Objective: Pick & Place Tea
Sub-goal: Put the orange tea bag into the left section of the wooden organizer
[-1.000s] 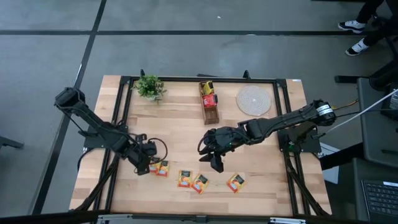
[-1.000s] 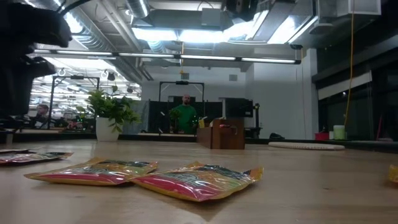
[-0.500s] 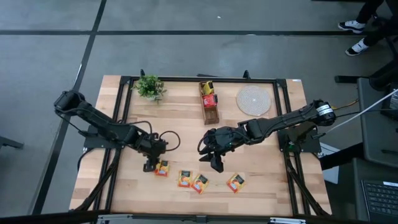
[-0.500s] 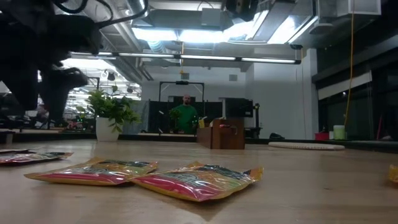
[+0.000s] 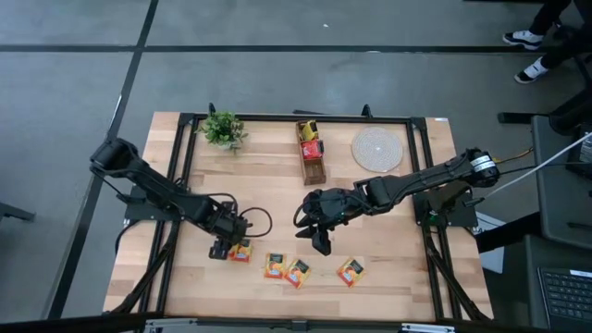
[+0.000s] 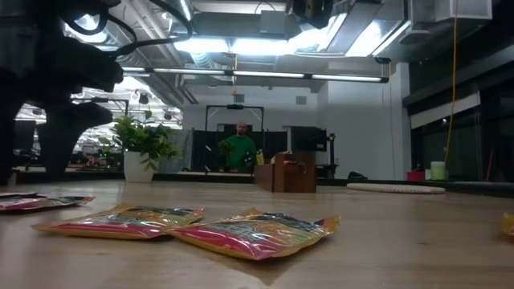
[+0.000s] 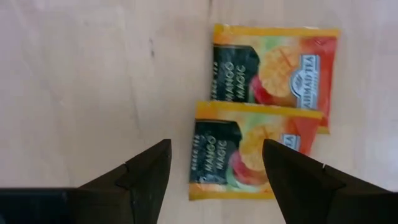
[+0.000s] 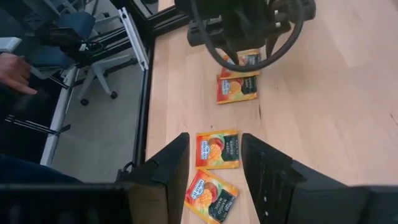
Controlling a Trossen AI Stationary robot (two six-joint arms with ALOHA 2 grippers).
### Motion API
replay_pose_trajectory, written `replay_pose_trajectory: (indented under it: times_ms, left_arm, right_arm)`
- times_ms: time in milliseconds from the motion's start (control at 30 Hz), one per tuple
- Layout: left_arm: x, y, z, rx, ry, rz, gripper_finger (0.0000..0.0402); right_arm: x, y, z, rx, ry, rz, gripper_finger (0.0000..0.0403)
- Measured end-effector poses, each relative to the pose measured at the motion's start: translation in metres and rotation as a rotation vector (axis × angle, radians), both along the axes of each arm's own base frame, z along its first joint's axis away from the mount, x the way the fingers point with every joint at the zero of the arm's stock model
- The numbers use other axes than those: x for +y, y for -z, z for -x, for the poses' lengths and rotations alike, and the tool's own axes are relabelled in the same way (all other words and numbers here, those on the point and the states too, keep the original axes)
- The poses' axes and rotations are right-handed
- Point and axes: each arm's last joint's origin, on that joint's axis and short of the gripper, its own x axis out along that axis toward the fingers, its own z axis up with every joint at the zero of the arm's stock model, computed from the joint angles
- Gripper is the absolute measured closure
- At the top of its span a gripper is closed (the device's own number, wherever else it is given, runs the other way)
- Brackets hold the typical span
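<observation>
Several orange-red tea sachets lie flat on the wooden table near its front edge. Two of them overlap (image 7: 252, 155) (image 7: 273, 68), and my left gripper (image 7: 214, 180) hangs open just over the nearer one, pointing down. In the high view it (image 5: 220, 250) stands at the left end of the sachet row (image 5: 274, 266). My right gripper (image 5: 319, 242) hovers open above the table's middle, with nothing between its fingers. Two sachets (image 8: 217, 149) (image 8: 211, 196) lie beneath it on the table.
A brown box (image 5: 313, 153) holding more sachets stands at the back centre, with a small potted plant (image 5: 222, 129) to its left and a round woven mat (image 5: 377, 148) to its right. One sachet (image 5: 351, 271) lies alone at the front right. A person (image 6: 238, 148) stands far behind the table.
My left arm has swung toward the table's right edge, carrying its gripper a little that way, onto the left end of the sachet row. In the low view its dark bulk has come in from the left. The sachets and my right arm have kept still.
</observation>
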Motion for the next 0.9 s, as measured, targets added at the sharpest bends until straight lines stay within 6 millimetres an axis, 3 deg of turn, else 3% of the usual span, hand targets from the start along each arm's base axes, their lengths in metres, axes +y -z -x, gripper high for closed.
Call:
replay_pose_trajectory:
  times_ms: [633, 900]
  left_arm:
    - [-0.016, 0.0, 0.004, -0.088, 0.07, -0.157, 0.0159]
    - [-0.02, 0.016, -0.001, -0.036, 0.103, -0.154, 0.0159]
  right_arm:
    - [-0.001, 0.001, 0.001, 0.006, 0.012, 0.017, 0.0257]
    - [-0.001, 0.001, 0.001, 0.014, 0.012, 0.02, 0.0257]
